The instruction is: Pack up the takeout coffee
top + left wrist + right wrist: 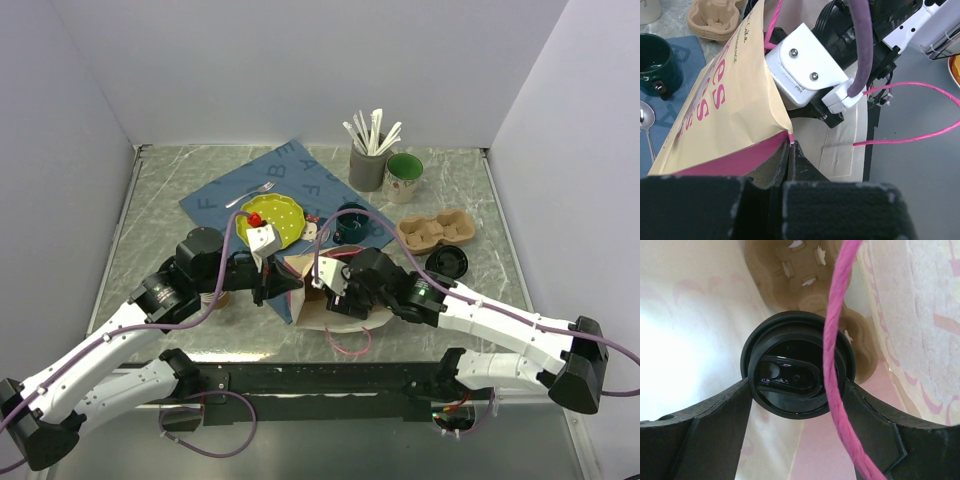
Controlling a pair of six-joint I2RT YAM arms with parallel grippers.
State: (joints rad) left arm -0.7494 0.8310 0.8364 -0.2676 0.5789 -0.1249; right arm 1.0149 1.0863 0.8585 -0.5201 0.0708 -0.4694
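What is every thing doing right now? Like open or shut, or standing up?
left hand: shut, pinching the paper bag at its rim.
right hand: inside the bag, closed on the takeout coffee.
takeout coffee: lid on, gripped at both sides.
paper bag: mouth held open.
dark green mug: upright, untouched.

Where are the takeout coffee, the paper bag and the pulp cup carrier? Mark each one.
takeout coffee (790, 375): right wrist view, centre of its black lid.
paper bag (730, 100): left wrist view, printed side.
pulp cup carrier (715, 20): left wrist view, moulded top.
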